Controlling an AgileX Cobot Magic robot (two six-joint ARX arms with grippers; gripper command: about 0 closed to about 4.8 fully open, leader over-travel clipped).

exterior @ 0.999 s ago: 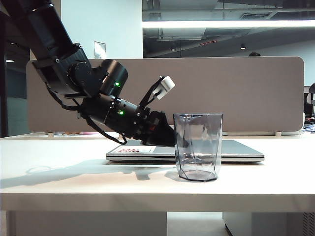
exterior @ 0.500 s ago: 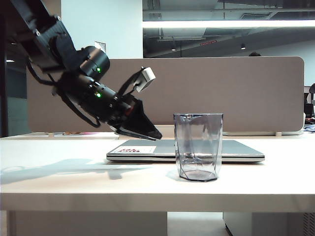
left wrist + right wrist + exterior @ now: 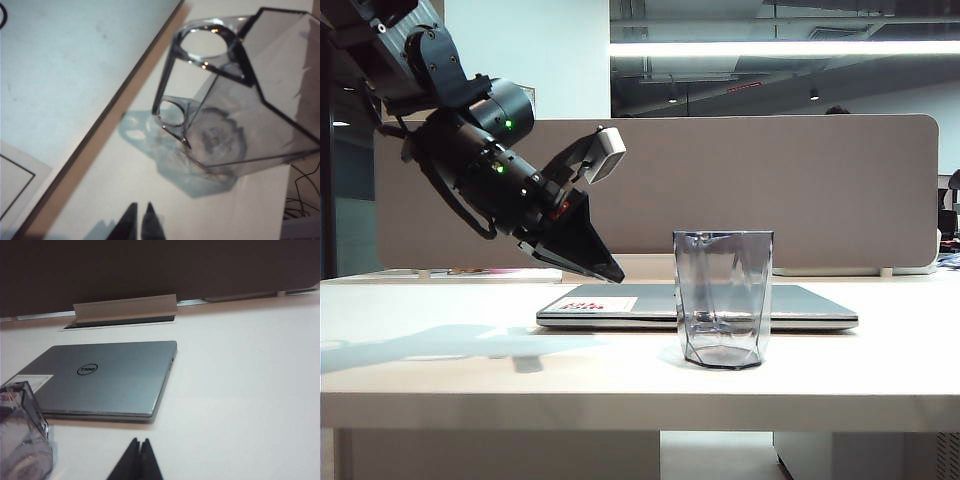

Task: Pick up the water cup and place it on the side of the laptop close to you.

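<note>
Currently noted: left gripper (image 3: 610, 272) raised above the left end of the laptop (image 3: 800, 305), pointing down and to the right, jaws drawn together to a narrow slit in the left wrist view (image 3: 141, 222), nothing between them. Clear of the water cup (image 3: 722, 298), with open air between fingertips and cup wall. Empty and lifted, so judged to be no longer needed at the cup.

Right gripper (image 3: 135, 460) raised over the table (image 3: 440, 370) on the near right, jaws pressed shut, nothing held; out of the exterior view. Well clear of the work, still rising slowly.

Water cup (image 3: 235, 95) upright on the table, on the near side of the laptop (image 3: 107, 377) and just beside its front edge, slightly right of the laptop's middle. Empty; angular handle (image 3: 172, 112) towards the laptop. Seen again at the near left edge of the right wrist view (image 3: 22, 435).

Laptop closed and flat, white sticker (image 3: 590, 303) on the left of the lid.

Placement judged to satisfy the task; cup unsupported by any tool and standing square.
</note>
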